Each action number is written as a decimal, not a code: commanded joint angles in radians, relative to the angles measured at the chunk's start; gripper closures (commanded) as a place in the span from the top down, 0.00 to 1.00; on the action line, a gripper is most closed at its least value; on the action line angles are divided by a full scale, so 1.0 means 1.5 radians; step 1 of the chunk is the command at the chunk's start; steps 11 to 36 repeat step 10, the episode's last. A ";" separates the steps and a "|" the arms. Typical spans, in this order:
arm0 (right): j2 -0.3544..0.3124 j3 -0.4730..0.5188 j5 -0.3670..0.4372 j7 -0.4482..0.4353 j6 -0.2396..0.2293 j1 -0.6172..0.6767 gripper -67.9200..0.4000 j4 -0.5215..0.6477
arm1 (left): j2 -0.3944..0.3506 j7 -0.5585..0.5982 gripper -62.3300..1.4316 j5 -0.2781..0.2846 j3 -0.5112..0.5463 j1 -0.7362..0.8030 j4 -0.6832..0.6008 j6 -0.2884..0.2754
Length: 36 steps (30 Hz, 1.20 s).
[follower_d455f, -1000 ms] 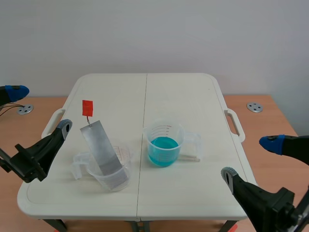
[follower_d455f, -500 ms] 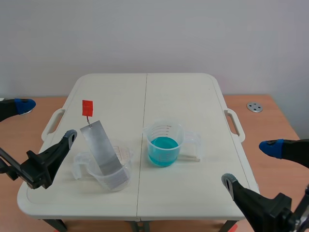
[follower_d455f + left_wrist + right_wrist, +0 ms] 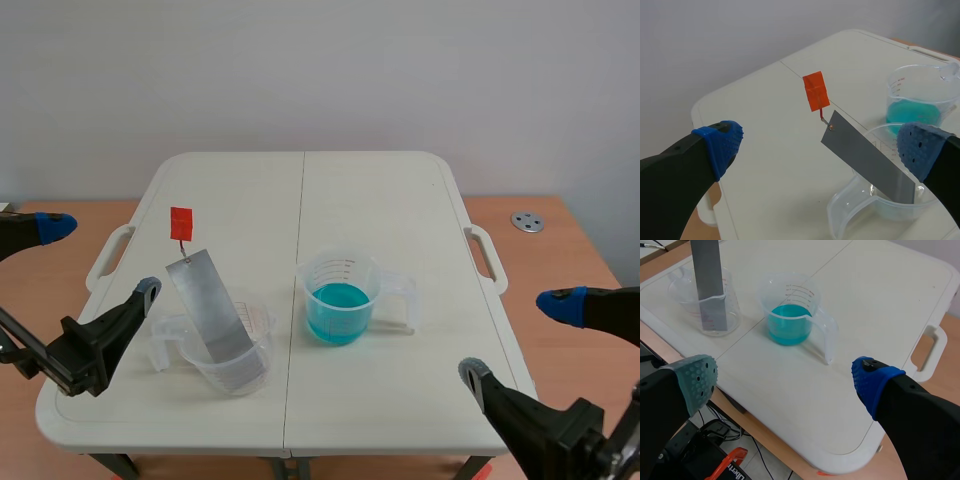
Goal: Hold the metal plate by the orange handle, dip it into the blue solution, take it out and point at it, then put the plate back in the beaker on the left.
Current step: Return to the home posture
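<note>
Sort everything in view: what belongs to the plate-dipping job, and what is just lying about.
Job:
- metal plate with orange handle
- left beaker it leans in
- right beaker holding blue solution

Lying about:
- round metal disc on the wooden desk beside the table

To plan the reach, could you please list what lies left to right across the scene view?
Left gripper → clear plastic beaker holding the grey metal plate → second clear beaker, with blue solution → right gripper.
</note>
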State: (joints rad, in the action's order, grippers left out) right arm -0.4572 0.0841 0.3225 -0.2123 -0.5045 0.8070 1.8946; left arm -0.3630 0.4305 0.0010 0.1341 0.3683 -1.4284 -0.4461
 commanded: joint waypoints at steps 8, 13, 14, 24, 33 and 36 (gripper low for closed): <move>-0.003 0.005 0.009 -0.010 0.000 -0.006 0.81 0.010 | 0.000 0.011 1.00 0.007 0.007 -0.002 -0.007 0.001; -0.003 0.005 0.009 -0.010 0.000 -0.006 0.81 0.010 | 0.000 0.009 1.00 0.007 0.007 -0.002 -0.007 0.001; -0.003 0.005 0.009 -0.010 0.000 -0.006 0.81 0.010 | 0.000 0.009 1.00 0.007 0.007 -0.002 -0.007 0.001; -0.003 0.005 0.009 -0.010 0.000 -0.006 0.81 0.010 | 0.000 0.009 1.00 0.007 0.007 -0.002 -0.007 0.001; -0.003 0.005 0.009 -0.010 0.000 -0.006 0.81 0.010 | 0.000 0.009 1.00 0.007 0.007 -0.002 -0.007 0.001; -0.003 0.005 0.009 -0.010 0.000 -0.006 0.81 0.010 | 0.000 0.009 1.00 0.007 0.007 -0.002 -0.007 0.001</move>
